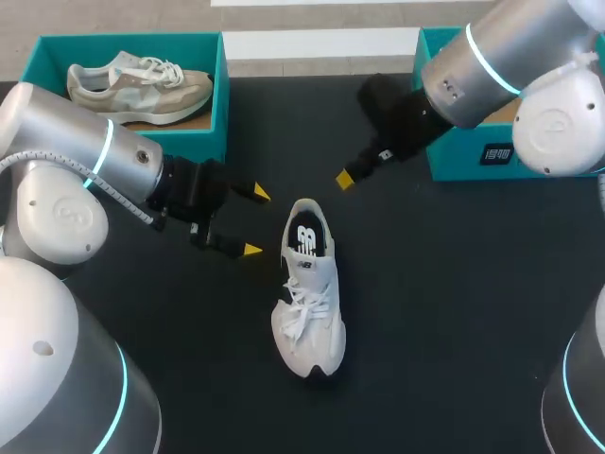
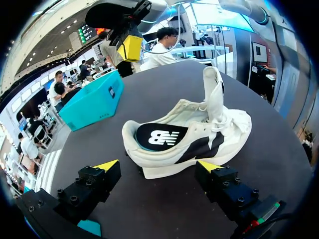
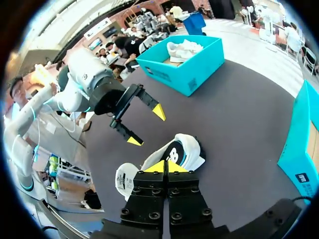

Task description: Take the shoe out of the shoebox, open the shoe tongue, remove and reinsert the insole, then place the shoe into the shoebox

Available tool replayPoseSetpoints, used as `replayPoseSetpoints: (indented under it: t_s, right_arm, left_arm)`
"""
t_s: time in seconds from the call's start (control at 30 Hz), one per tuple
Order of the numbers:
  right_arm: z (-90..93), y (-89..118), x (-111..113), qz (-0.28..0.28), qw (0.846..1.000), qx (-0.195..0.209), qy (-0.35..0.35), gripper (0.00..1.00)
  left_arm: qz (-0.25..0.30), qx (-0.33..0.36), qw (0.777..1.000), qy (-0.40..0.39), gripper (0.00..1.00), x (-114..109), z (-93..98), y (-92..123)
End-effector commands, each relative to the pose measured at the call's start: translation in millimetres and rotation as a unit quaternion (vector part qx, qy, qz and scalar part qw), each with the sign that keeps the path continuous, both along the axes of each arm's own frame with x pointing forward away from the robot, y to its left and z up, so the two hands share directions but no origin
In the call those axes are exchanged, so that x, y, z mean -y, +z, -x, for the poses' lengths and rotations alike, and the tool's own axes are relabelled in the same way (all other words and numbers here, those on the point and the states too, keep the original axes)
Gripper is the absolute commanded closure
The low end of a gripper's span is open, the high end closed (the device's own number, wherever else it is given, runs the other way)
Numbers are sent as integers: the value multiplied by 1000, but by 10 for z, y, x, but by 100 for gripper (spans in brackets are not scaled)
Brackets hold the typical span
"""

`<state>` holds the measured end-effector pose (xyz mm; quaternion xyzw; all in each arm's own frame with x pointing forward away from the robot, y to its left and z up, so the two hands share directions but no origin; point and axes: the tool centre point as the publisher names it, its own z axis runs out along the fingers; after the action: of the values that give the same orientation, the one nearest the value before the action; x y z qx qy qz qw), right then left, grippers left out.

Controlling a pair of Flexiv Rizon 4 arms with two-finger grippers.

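The white lace-up shoe point(image 1: 307, 293) lies on the black bench point(image 1: 454, 284). Its black insole point(image 2: 158, 137) has white letters. The left fingers point(image 1: 251, 250) are spread; the right fingers point(image 3: 158, 168) are pressed together.

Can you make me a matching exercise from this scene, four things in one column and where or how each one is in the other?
Things:
1. white shoe
2. beige shoe
3. left tool
4. right tool

States:
A. shut, holding nothing
B. inside the teal shoebox
C. open, by the white shoe's heel
D. out on the black table

Pairs: 1-D, 2-B, 3-C, 4-A
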<state>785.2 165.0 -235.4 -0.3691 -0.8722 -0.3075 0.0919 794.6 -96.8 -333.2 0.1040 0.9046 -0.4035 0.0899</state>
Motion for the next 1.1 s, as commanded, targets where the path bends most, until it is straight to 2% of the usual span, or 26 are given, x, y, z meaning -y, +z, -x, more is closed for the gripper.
replayPoseSetpoints:
  t_s: [0.03,0.3,0.33,0.5,0.53,0.57,0.77,0.93,0.97,1.1]
  right_arm:
    - [7,1,-6,3,1000,1,-2,100]
    - [7,1,-6,3,1000,1,-2,100]
    - [3,-46,-29,-13,1000,3,-20,100]
    - [-3,-205,-148,-6,995,15,-98,100]
    - [-2,-218,-175,4,994,16,-113,100]
    - [0,-234,-197,41,991,19,-127,100]
    - [28,-288,-353,101,977,6,-189,100]
    - [51,-365,-445,160,962,-18,-220,100]
    - [59,-394,-468,179,956,-13,-232,100]
    - [75,-405,-489,188,955,-3,-228,100]
  left_arm:
    - [-5,4,1000,-9,0,-208,-36,177]
    - [4,33,999,3,0,-627,-216,504]
    - [7,33,999,9,0,-661,-239,530]
    - [-3,47,999,26,0,-827,-382,611]
    - [-7,51,998,30,0,-845,-407,616]
    - [0,48,998,32,0,-892,-461,640]
    - [-1,53,995,86,0,-1059,-654,705]
    - [-1,53,995,86,0,-1059,-654,705]
    - [-1,53,995,86,0,-1059,-654,705]
    - [-1,53,995,86,0,-1059,-654,705]
